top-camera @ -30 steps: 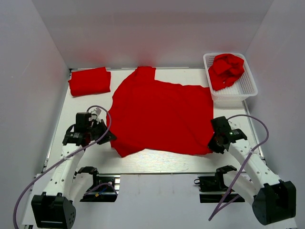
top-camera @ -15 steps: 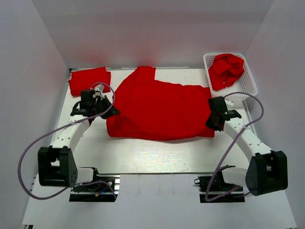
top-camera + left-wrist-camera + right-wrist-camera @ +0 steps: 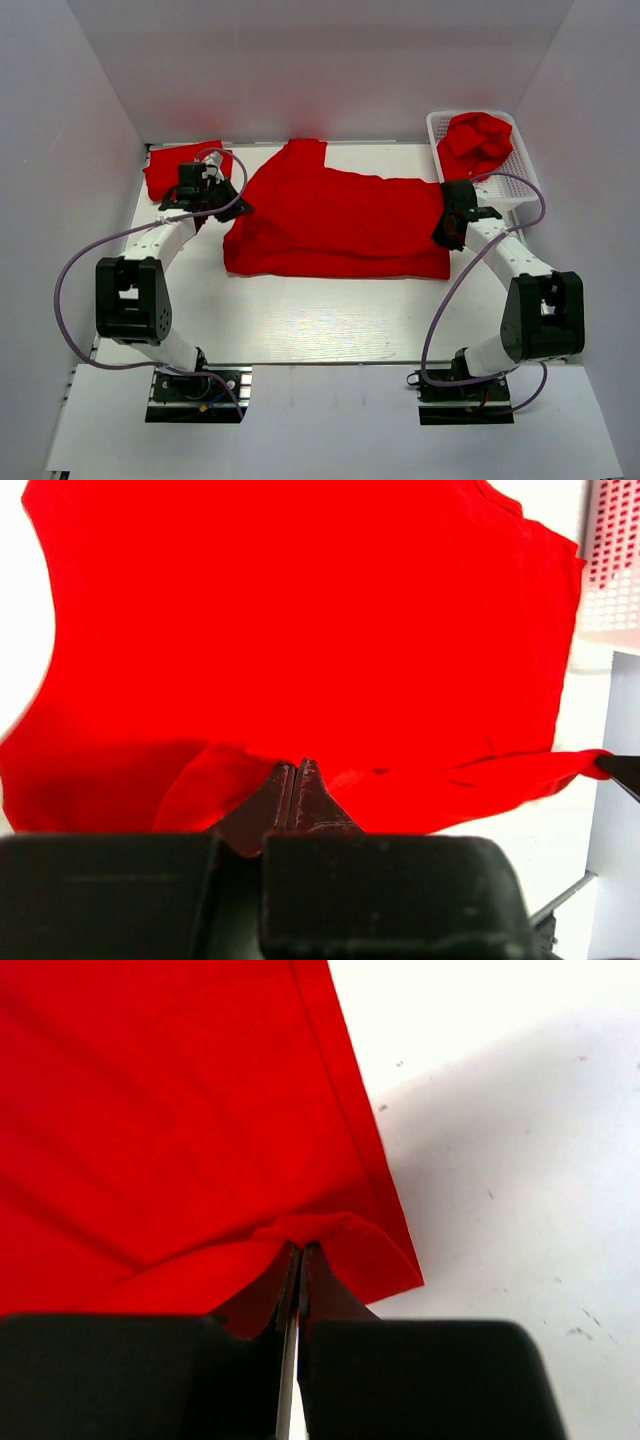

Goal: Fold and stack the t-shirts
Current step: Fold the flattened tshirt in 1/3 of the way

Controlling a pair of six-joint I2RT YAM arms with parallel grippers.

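Note:
A bright red t-shirt (image 3: 335,225) lies spread on the white table, its near half doubled over toward the back so the fold runs along its front edge. My left gripper (image 3: 238,207) is shut on the shirt's left edge; the pinched cloth (image 3: 300,770) shows at its tips. At the shirt's right edge my right gripper (image 3: 447,222) is shut on a bunched corner (image 3: 310,1232). A folded red t-shirt (image 3: 180,165) rests at the back left, partly behind the left arm. Another crumpled red t-shirt (image 3: 473,140) fills the basket.
A white mesh basket (image 3: 518,180) stands at the back right, close behind the right arm. White walls close in the table on three sides. The table's bare front strip (image 3: 330,320) lies between the shirt and the arm bases.
Both grippers have carried the shirt's near edge away from the arm bases toward the back, folding the shirt over itself into a shorter band. The arms are now stretched far forward.

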